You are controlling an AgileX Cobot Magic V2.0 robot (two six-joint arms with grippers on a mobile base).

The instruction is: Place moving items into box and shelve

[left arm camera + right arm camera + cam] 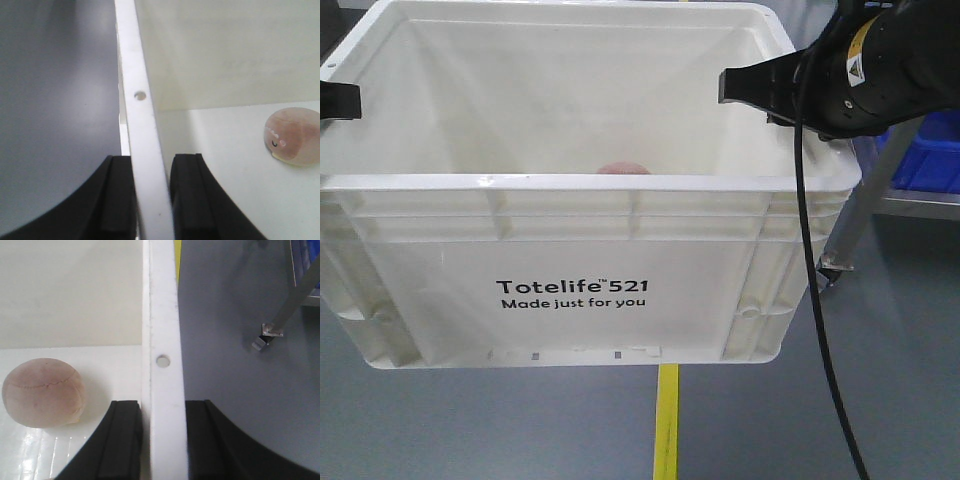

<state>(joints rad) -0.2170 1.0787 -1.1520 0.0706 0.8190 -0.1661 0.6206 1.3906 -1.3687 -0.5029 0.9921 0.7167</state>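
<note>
The box (570, 290), a cream-white tote printed "Totelife 521", fills the front view and hangs above the grey floor. My left gripper (338, 100) is shut on its left rim (140, 115), one finger inside the wall and one outside. Across the tote, my right gripper (750, 85) is shut on the right rim (162, 315) in the same way. One moving item, a pale pink ball (623, 168), lies on the box floor; the left wrist view has the ball (294, 136) at its right edge, and the right wrist view has the ball (42, 392) beside the inner finger.
Blue bins (930, 150) sit on a metal shelf at the right, whose leg (850, 220) comes down to the floor close to the box's right side. A yellow floor line (667, 420) runs below the box. A black cable (820, 330) hangs from the right arm.
</note>
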